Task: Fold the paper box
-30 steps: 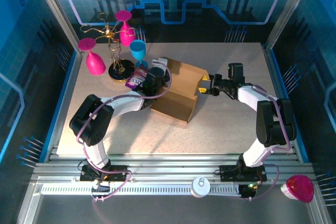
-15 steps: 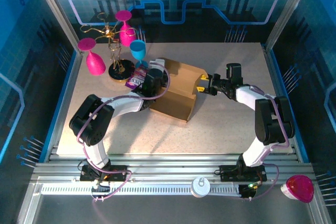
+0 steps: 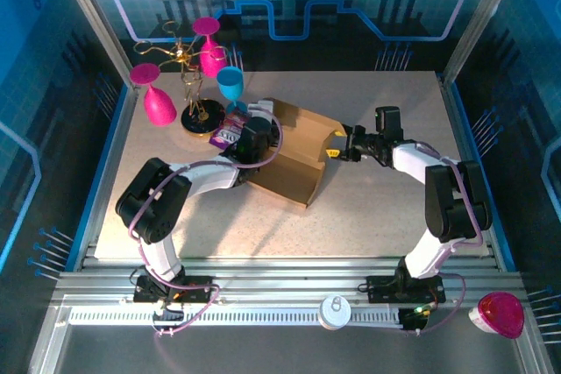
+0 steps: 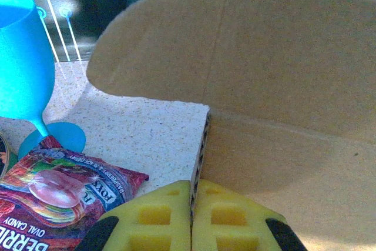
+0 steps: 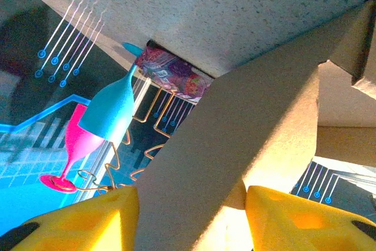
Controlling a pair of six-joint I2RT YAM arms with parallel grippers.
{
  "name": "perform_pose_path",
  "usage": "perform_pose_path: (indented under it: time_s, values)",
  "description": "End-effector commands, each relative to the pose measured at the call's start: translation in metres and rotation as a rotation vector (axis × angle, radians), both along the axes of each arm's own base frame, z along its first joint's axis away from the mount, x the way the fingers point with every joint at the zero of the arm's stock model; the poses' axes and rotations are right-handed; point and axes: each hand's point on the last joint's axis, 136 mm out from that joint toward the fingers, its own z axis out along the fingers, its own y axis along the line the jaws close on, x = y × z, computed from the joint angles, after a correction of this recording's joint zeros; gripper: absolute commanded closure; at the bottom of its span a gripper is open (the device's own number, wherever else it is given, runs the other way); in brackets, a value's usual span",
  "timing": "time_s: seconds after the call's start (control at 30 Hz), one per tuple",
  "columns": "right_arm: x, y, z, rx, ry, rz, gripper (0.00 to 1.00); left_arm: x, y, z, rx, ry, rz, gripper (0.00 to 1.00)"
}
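Closing in leftward, the right gripper [image 3: 338, 148] is straddling, jaws spread, a flap of the plain brown cardboard box [image 3: 294, 168]; the left gripper [image 4: 191, 218] is clamping its edge.

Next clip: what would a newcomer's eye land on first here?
The brown paper box sits partly folded at the table's centre with both arms on it. The left gripper pinches its left wall edge, and the right gripper straddles a flap on its right side. Next come the pink goblets on a gold rack and the blue goblet on the table at the far left, with a candy packet beside them.
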Motion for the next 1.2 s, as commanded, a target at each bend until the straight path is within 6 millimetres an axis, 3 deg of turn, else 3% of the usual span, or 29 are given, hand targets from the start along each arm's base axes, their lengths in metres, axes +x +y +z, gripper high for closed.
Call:
perform_pose_path:
  time_s: [0.0,0.47,0.7,0.83,1.03,1.17]
  values:
    - [-0.002,0.016,0.006,0.028,0.016,0.051,0.48,-0.005,-0.020,0.007,-0.102,-0.022,-0.073,0.98]
    - [0.005,0.023,0.006,0.031,0.037,0.037,0.68,-0.011,-0.025,0.007,-0.240,-0.027,-0.101,0.93]
    - [0.013,0.024,0.006,0.040,0.030,0.009,0.85,-0.013,-0.027,0.012,-0.283,-0.052,-0.117,0.88]
    - [0.019,0.021,0.006,0.036,0.023,-0.008,0.91,-0.016,-0.026,0.014,-0.315,-0.034,-0.110,0.68]
    - [0.029,0.012,0.005,0.017,0.015,-0.045,1.00,-0.030,-0.023,0.012,-0.409,0.050,-0.124,0.50]
    - [0.036,0.003,0.006,0.004,0.006,-0.054,1.00,-0.047,-0.024,0.010,-0.505,0.134,-0.157,0.38]
